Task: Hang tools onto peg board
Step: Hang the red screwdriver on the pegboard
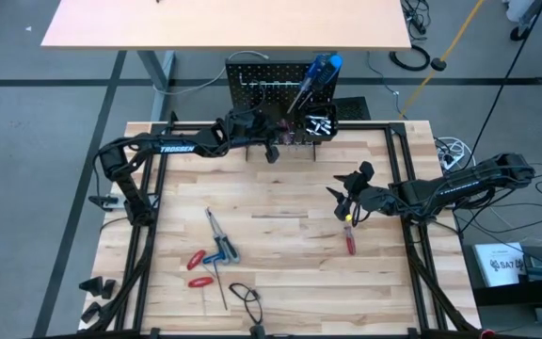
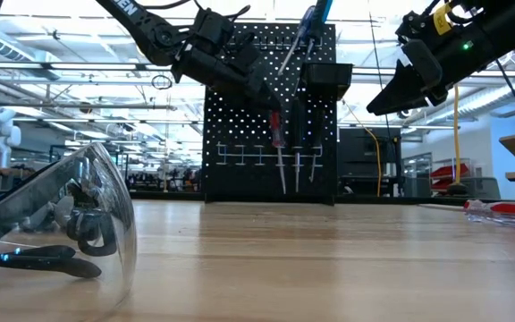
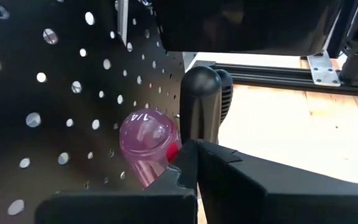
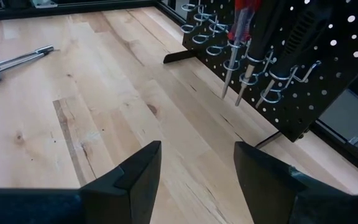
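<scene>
High: left gripper [image 1: 273, 151] at the peg board [image 1: 271, 80] on the table's far edge, right gripper [image 1: 344, 200] over a red screwdriver [image 1: 350, 237] on the table [image 1: 280, 198], pliers [image 1: 199, 268] lying loose. Left wrist: fingers shut, beside a clear pink handle [image 3: 146, 140] against the board. Right wrist: fingers [image 4: 135, 177] apart, empty.

A pair of clear safety glasses [image 2: 56, 219] lies close to the low camera on the pale wooden tabletop [image 1: 280, 202], while beyond the table a tan desk [image 1: 224, 24], a yellow cord [image 1: 454, 42] and black cables [image 1: 412, 58] occupy the grey floor.
</scene>
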Controlling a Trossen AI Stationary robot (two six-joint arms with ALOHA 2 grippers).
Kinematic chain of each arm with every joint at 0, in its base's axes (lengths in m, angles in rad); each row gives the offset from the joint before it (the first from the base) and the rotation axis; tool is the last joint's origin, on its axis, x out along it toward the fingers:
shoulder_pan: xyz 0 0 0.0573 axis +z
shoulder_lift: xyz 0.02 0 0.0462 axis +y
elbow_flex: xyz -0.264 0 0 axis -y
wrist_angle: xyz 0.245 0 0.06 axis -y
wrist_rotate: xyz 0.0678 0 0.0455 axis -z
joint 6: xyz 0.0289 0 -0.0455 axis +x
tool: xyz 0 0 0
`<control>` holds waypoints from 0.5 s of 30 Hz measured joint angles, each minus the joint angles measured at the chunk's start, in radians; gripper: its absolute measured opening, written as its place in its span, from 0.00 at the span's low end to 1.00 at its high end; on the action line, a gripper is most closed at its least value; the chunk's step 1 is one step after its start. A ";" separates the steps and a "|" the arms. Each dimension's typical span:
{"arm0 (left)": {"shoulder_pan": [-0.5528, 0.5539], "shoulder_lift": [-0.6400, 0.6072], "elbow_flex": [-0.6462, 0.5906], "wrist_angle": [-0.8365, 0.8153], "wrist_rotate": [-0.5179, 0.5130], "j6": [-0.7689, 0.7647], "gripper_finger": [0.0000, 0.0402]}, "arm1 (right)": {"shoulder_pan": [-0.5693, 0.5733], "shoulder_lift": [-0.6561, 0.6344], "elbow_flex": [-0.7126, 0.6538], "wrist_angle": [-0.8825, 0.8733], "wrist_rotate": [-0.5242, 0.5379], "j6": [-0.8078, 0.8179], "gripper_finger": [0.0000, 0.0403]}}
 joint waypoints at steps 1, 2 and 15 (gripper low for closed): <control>-0.001 0.000 0.000 0.001 0.000 0.000 0.00 | 0.000 0.000 0.000 0.000 0.000 0.000 0.48; -0.001 0.000 0.000 0.003 -0.001 0.000 0.00 | 0.000 0.000 0.000 0.000 0.000 0.000 0.48; 0.014 0.000 -0.001 0.013 -0.008 0.002 0.00 | 0.000 0.000 0.000 0.001 0.000 0.000 0.48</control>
